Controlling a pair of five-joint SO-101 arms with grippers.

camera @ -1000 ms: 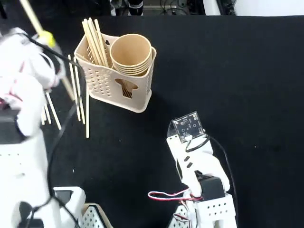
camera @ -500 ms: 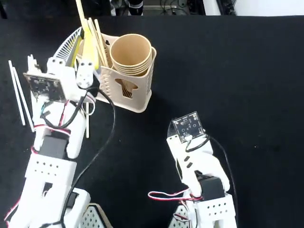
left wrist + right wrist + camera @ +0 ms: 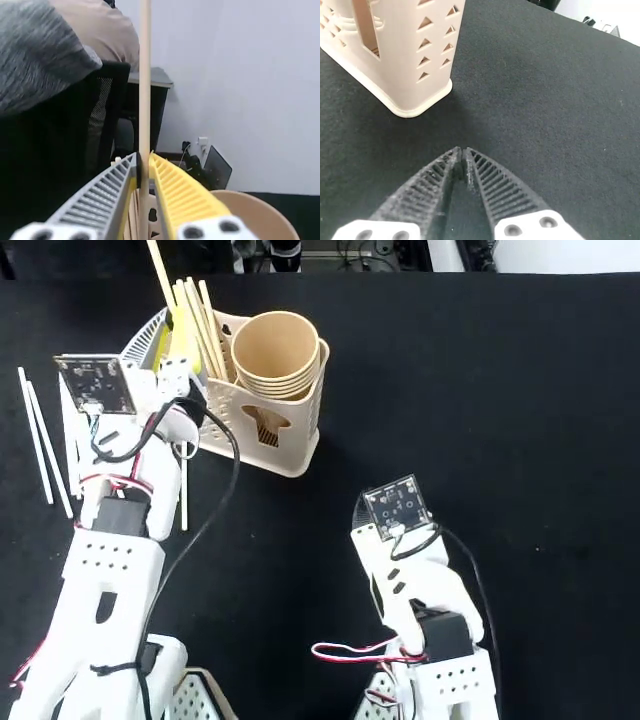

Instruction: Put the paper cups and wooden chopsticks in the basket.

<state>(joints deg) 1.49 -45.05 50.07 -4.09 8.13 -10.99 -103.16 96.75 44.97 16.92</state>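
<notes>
The table (image 3: 520,390) is black and matte. Behind it rises a plain white wall (image 3: 250,75) with a socket (image 3: 202,141) low down; nearby stand a grey desk (image 3: 157,77) and a black mesh chair (image 3: 107,115) draped with a grey garment (image 3: 40,55)

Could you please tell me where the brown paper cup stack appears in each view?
High view: brown paper cup stack, upper left, inside the beige perforated plastic basket.
Left wrist view: its rim, beside the yellow jaw.
Right wrist view: stack through the basket's handle cutout.
Landmark: the basket.

Stacked paper cups (image 3: 275,350) and chopsticks (image 3: 200,325) stand in the beige basket (image 3: 255,435).
</notes>
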